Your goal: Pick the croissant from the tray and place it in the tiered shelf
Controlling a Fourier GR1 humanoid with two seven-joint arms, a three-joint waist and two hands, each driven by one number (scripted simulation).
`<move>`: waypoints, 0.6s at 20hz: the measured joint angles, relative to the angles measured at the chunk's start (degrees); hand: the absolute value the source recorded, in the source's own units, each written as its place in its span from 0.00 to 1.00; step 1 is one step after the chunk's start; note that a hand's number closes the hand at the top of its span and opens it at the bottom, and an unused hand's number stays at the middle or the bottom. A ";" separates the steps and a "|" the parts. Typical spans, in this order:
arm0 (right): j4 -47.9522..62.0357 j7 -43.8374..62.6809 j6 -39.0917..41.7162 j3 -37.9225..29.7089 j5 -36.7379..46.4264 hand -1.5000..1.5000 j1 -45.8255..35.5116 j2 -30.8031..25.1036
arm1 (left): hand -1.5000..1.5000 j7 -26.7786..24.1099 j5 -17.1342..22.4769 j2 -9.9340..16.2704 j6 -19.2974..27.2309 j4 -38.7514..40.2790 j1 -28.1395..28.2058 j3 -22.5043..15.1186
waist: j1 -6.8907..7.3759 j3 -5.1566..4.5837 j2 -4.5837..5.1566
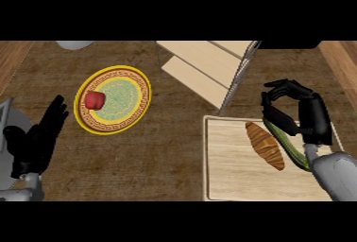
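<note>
Lying on the tray [230,184], the croissant [265,145] touches a green vegetable [289,144], perhaps cucumber; right hand [307,116] curled empty above, left hand [38,134] open.

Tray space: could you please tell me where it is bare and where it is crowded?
The tray is bare left of the croissant and along its near edge. Its right side is crowded: croissant, a green vegetable and the right hand above them.

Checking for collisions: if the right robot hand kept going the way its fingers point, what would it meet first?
Probably the tiered shelf: the right robot hand curls up-left above the tray, though depth is unclear.
</note>
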 measured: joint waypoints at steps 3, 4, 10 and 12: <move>-1.00 0.91 -8.36 4.63 7.34 0.00 4.29 3.67 | 0.50 -1.33 1.60 0.75 -2.13 1.56 2.11 1.44 | 0.23 0.08 -0.05; -2.14 2.32 -9.84 6.44 9.43 0.00 5.42 4.55 | 0.50 -2.00 1.71 0.69 -2.62 2.53 2.24 1.67 | 0.24 0.11 -0.03; -8.81 16.95 -16.68 14.31 24.70 0.00 10.35 3.97 | 0.50 -4.19 3.25 2.16 -5.76 4.64 4.08 4.09 | 0.07 0.06 -0.21; -9.73 23.03 -16.25 14.86 29.96 0.00 10.64 1.08 | 0.50 -4.14 3.41 2.52 -6.02 4.77 4.32 4.52 | -0.18 -0.02 -0.33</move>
